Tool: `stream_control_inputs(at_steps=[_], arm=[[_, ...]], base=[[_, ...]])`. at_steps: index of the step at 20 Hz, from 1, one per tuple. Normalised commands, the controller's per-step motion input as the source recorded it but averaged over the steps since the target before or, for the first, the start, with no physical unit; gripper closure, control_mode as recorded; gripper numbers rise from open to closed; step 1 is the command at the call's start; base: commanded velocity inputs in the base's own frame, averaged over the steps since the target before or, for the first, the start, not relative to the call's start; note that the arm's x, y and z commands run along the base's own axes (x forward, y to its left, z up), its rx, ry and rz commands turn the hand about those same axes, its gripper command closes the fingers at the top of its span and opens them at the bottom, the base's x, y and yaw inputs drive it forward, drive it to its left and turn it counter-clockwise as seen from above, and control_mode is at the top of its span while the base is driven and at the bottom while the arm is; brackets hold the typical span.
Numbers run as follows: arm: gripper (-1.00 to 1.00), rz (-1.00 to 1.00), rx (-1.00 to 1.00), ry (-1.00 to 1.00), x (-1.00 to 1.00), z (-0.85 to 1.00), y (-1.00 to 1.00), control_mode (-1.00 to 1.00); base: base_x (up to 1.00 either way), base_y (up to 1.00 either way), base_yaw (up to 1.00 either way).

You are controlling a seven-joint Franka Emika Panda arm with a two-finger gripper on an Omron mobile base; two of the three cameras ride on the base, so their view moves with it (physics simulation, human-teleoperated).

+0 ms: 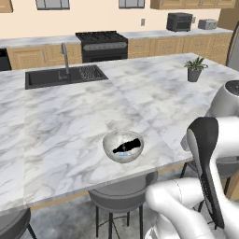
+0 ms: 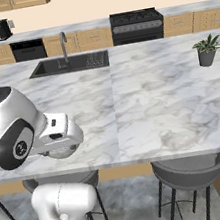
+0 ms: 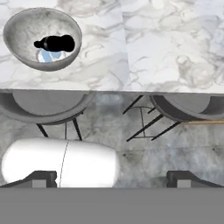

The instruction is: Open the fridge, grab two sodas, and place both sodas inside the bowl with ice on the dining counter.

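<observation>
While parked at the near edge of the dining counter (image 1: 70, 126), looks down from the hand over marble and floor. Jaws spread wide, fingertips far apart at the bottom of the hand view, gripping nothing; gripper (image 3: 113, 178) held off the counter's edge, above the floor and beside the stools. Small silver-grey bowl (image 1: 123, 146) standing on the marble near the front edge, just above a grey stool (image 1: 122, 192) tucked under the overhang. Same bowl (image 3: 42, 38) at the upper left of the hand view, well apart from the fingertips. Inside it, a dark black patch and a bit of blue and white beneath, a single bottle lying in the bottom. Second stool (image 3: 188, 107) at the right under the counter edge. Black sink (image 1: 63, 76) with its tap set into the far side of the same marble top, well away from the bowl. Small potted plant (image 1: 195, 68) toward the far right corner of the counter. Behind, along the wall: black stove (image 1: 101, 45), light wood cabinets (image 1: 154, 46), a dark microwave (image 1: 179, 21) and a toaster (image 1: 207, 24) on the wall counter. Grey edge at the far right of the left base view, possibly the fridge, too little in sight to tell.
</observation>
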Motion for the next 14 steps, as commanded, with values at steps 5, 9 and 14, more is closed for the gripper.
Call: stream_control_inputs(at_steps=[5,9,14], arm=[[-1.00,0.00,0.00,-0.01,-0.13,-0.07,0.00,-1.00],[-1.00,-0.06,0.00,-0.19,-0.91,-0.18,-0.16,-1.00],[-1.00,-0.02,0.00,-0.06,-0.20,-0.01,-0.05,1.00]], base=[[0.00,0.00,0.00],[0.00,0.00,0.00],[-0.80,-0.43,-0.06]])
